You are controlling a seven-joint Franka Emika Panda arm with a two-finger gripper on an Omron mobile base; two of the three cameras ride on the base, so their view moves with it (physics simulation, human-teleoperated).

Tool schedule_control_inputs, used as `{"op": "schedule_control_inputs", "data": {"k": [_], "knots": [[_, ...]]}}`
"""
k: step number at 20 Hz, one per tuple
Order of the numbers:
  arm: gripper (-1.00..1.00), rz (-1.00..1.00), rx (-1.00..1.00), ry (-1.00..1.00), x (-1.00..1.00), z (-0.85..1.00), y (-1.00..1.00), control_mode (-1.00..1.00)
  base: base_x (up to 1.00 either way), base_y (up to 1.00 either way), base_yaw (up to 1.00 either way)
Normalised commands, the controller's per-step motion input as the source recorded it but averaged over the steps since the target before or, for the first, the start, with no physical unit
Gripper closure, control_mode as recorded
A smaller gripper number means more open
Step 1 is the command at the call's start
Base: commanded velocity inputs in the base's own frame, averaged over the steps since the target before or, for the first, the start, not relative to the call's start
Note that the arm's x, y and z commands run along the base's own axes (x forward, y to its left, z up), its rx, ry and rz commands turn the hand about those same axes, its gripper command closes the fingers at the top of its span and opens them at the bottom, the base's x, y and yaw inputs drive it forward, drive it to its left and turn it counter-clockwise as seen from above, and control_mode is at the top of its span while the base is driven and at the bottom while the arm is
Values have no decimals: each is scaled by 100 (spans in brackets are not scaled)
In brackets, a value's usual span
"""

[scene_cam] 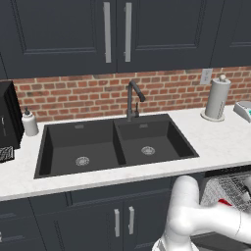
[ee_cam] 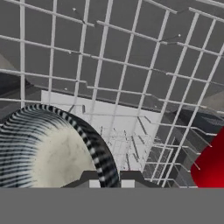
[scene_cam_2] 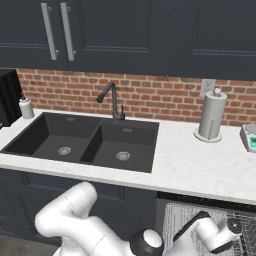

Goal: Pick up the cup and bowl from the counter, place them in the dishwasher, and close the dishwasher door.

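In the hand view my gripper (ee_cam: 110, 181) is shut on the rim of the bowl (ee_cam: 39, 148), which is striped black and white outside and speckled beige inside. It hangs just above the pale grey wire rack (ee_cam: 131, 65) of the dishwasher (scene_cam: 229, 188). The red cup (ee_cam: 212, 168) lies in the rack to the right of the bowl, and it shows as a red patch (scene_cam: 224, 202) behind my arm. The rack (scene_cam_2: 175, 220) sits pulled out under the white counter (scene_cam_2: 190, 165). The dishwasher door is folded down open beneath the rack.
A black double sink (scene_cam: 115, 144) with a dark faucet (scene_cam: 132, 100) fills the middle of the counter. A paper-towel roll (scene_cam: 217, 98) and a small pale device (scene_cam: 243, 110) stand at the right. A white soap bottle (scene_cam: 29, 122) and a black appliance (scene_cam: 9, 115) stand at the left.
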Motion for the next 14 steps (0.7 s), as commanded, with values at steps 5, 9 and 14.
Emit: {"op": "schedule_control_inputs", "data": {"k": [5,9,14], "knots": [[-100,-2,6,0,13,-38,0,-100,0,0,0],[-100,-1,8,0,7,-29,-10,-100,0,0,0],[-100,-1,9,0,-1,-13,-24,-100,0,0,0]]}}
